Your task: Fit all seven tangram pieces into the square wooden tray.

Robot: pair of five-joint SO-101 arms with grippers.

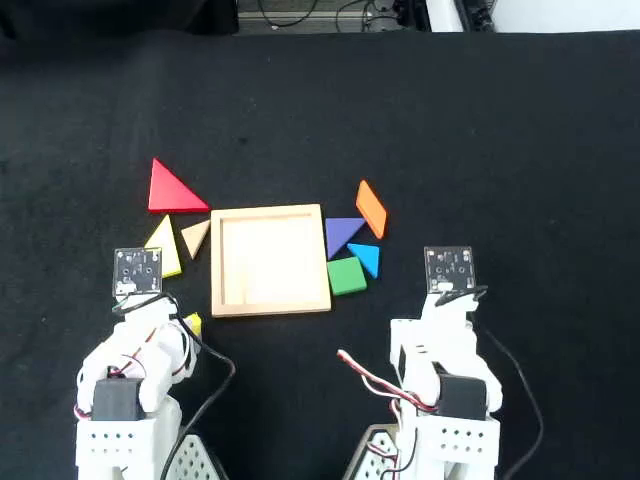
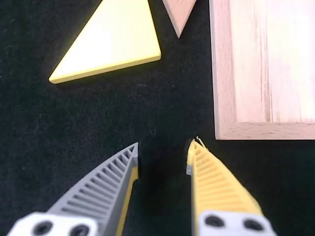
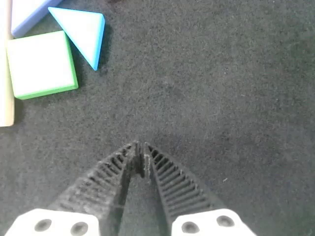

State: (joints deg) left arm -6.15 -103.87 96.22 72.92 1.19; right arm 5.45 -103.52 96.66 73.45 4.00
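At the middle of the black cloth-covered worktop lies the square wooden tray, pale, with a raised rim and its sides squared to the two arms. All seven pieces lie outside it on the cloth. To its left, the large red triangle sits farthest from the arms, its long edge facing the far right and its square corner at the near left. Nearer, the large yellow triangle points its apex away from the arms and is partly covered by the left arm's wrist camera. The small natural-wood triangle, between it and the tray's rim, points its sharp tip back toward the arms. To the tray's right, the orange parallelogram has its long axis on a diagonal, the far end leaning toward the tray. The purple triangle lies just beside the rim with a tip toward the arms. The small blue triangle next to it also points nearward. The green square sits slightly tilted against the rim by the near right corner. The left gripper, one finger grey and one yellow, is spread over bare cloth just off the tray's near left corner. The right gripper has its fingers pressed together over cloth, apart from the green square.
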